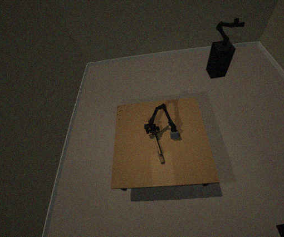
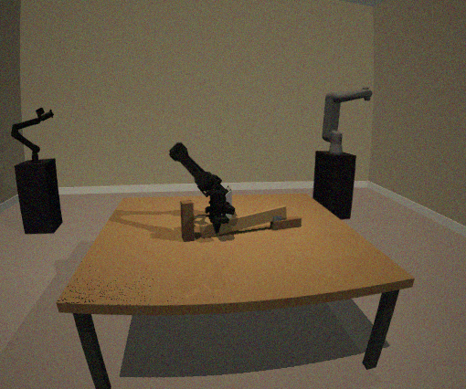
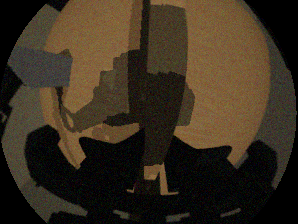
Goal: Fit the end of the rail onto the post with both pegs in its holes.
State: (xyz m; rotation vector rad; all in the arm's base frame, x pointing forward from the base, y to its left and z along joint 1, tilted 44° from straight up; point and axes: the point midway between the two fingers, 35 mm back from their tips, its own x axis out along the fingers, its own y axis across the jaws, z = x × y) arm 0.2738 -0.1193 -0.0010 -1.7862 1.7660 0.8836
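Observation:
The long pale rail slopes. Its far end is raised at the low footboard block. Its near end is low, at or close to the table top, a short gap in front of the upright post. A thin peg sticks out of the post above the level of the rail's near end; the second peg cannot be made out. My gripper points down and is shut on the rail near its near end. The gripper and its shadow hide part of the rail.
The wooden table carries these parts and my arm's base, which stands beside the rail. Two other arms stand on dark pedestals off the table. The light is dim and the wrist view is heavily shadowed.

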